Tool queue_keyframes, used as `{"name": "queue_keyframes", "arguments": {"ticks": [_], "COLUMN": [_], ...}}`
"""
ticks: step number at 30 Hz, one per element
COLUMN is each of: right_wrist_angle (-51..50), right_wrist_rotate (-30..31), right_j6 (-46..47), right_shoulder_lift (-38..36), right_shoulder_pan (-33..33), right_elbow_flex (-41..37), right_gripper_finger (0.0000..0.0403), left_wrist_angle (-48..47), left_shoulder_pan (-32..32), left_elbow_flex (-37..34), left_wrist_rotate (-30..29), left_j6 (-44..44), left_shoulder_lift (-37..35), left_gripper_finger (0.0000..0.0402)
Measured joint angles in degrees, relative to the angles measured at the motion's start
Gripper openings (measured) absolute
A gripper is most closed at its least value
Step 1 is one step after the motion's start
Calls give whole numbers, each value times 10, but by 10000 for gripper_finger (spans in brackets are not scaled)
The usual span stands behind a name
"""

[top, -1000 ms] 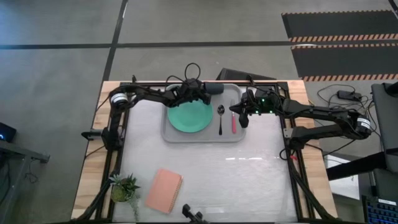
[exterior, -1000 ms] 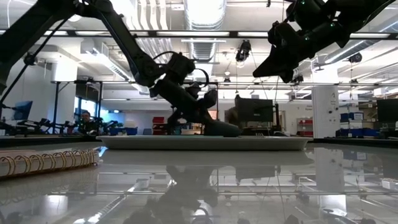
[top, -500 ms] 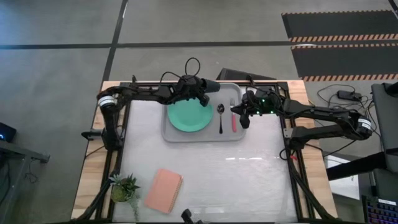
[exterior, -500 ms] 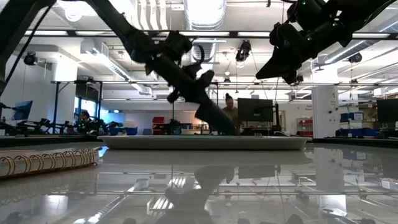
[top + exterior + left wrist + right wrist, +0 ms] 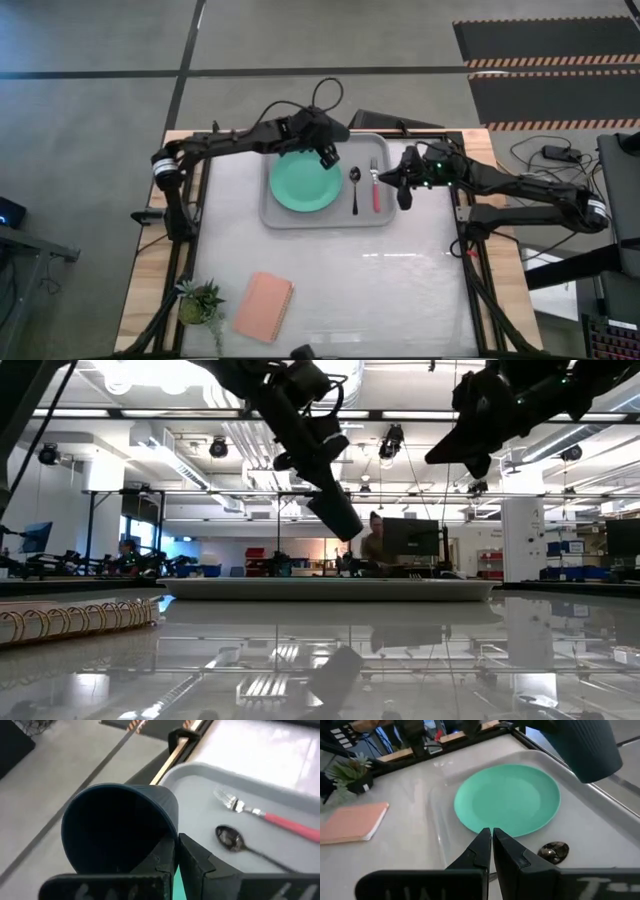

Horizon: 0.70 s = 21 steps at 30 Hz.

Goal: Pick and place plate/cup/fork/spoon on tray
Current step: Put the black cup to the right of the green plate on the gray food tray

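Landmark = tray [image 5: 275, 215], light grey, sitting in the far half of the table.

Left gripper [image 5: 322, 148] is over the tray's far edge, above the plate's far-right rim. Its fingers are clamped on the cup [image 5: 335, 515]: one finger inside the mouth, one outside the wall, per the left wrist view. The cup is airborne, clearly above the tray in the low view, not touching it. Its long axis is tilted well off vertical; the low view shows the bottom end hanging low and toward the tray's right side, with the mouth up against the gripper. It needs rotating upright before set-down.

The key relation is free floor for the cup. Plate [image 5: 305, 182] fills the tray's left-centre. Spoon [image 5: 354, 190] lies just right of the plate, long axis running near-far, bowl at the far end. Fork [image 5: 376, 188] is parallel, just right of the spoon, tines toward the far edge, red handle toward the near edge. The bare strip is the tray's far edge beyond the spoon and fork, directly below and slightly right of the cup. My read: short drop, small rightward shift, left arm already there.

Right gripper [image 5: 403, 191] hovers just off the tray's right rim, beside the fork, fingers pressed together and empty. It looks parked.
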Motion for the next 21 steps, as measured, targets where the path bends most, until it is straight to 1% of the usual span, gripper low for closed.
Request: {"name": "queue_keyframes", "arguments": {"ticks": [3, 7, 13, 15, 21], "right_wrist_angle": [3, 6, 7, 7, 7], "right_wrist_rotate": [0, 0, 0, 0, 0], "right_j6": [3, 6, 12, 12, 6], "right_shoulder_lift": [-16, -29, -29, -29, -29], "right_shoulder_pan": [4, 3, 4, 4, 4], "right_elbow_flex": [-10, -24, -26, -28, -32], "right_gripper_finger": [9, 9, 9, 9, 9], "left_wrist_angle": [-13, -35, -142, -166, -191], "left_shoulder_pan": [1, 1, 1, 2, 2], "left_elbow_flex": [20, 64, 197, 224, 229], "left_wrist_rotate": [1, 28, 28, 27, 29], "left_j6": [5, -7, 13, 15, 11], "left_shoulder_lift": [9, 40, 119, 140, 173], "left_gripper_finger": [0, 0, 0, 0, 0]}}
